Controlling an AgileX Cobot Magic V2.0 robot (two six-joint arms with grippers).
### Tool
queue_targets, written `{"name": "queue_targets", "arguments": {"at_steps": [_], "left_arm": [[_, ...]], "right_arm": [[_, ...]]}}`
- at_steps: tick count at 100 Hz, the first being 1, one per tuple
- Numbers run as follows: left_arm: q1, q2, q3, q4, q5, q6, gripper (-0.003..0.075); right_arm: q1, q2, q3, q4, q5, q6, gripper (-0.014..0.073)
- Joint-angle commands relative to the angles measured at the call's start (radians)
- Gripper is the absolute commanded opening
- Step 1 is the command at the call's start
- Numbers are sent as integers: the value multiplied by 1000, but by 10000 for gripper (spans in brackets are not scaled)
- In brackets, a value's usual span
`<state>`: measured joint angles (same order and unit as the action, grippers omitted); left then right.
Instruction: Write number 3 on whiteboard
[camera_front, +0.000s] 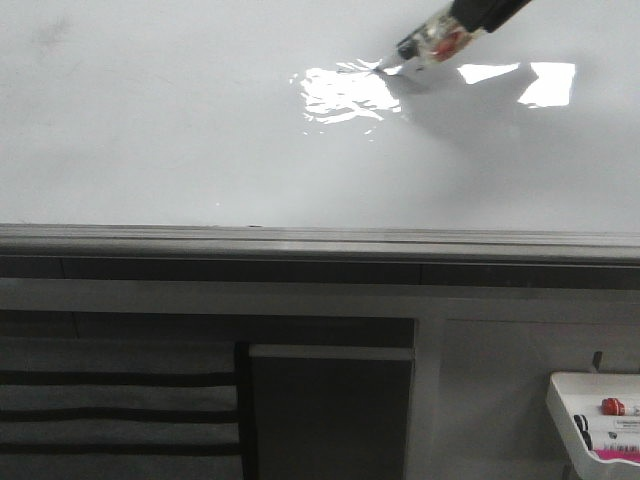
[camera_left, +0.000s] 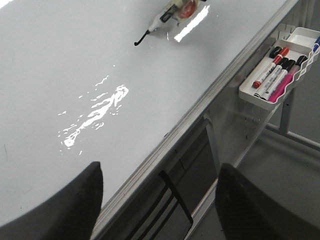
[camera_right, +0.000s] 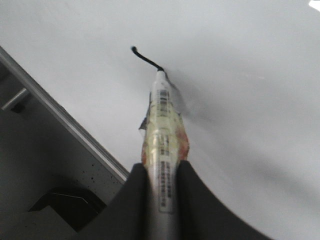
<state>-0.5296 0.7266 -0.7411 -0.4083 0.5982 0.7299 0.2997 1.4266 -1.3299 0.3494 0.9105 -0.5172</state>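
Observation:
The whiteboard (camera_front: 180, 140) fills the upper front view, with a grey edge rail (camera_front: 300, 240) and bright glare patches. My right gripper (camera_right: 162, 175) is shut on a marker (camera_right: 161, 130) whose tip touches the board. A short black stroke of the number 3 (camera_right: 145, 57), a small hooked line, runs from the tip. The stroke also shows in the left wrist view (camera_left: 141, 39) under the marker (camera_left: 165, 17). In the front view the marker (camera_front: 430, 42) comes in from the top right; the stroke is faint in glare there. My left gripper (camera_left: 160, 200) is open and empty over the board's rail.
A small white tray (camera_left: 280, 70) holding several markers hangs below the board's right end, also seen in the front view (camera_front: 598, 415). Under the rail are grey frame panels and a black slatted part (camera_front: 120, 410).

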Motion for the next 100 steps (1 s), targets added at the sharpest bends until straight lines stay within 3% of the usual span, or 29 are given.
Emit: {"name": "queue_targets", "arguments": {"at_steps": [1, 19, 48, 58, 82, 100], "left_arm": [[2, -1, -27, -29, -71, -7, 440], [2, -1, -27, -29, -71, -7, 440], [2, -1, -27, -29, -71, -7, 440], [2, -1, -27, -29, -71, -7, 440], [2, -1, -27, -29, -71, -7, 440], [2, -1, -27, -29, -71, -7, 440]], "right_arm": [[-5, -41, 11, 11, -11, 11, -52], [82, 5, 57, 32, -189, -7, -52], [3, -22, 85, -23, -38, 16, -52], [21, -22, 131, 10, -74, 13, -52], [143, 26, 148, 25, -311, 12, -52], [166, -33, 142, 27, -206, -19, -52]]}}
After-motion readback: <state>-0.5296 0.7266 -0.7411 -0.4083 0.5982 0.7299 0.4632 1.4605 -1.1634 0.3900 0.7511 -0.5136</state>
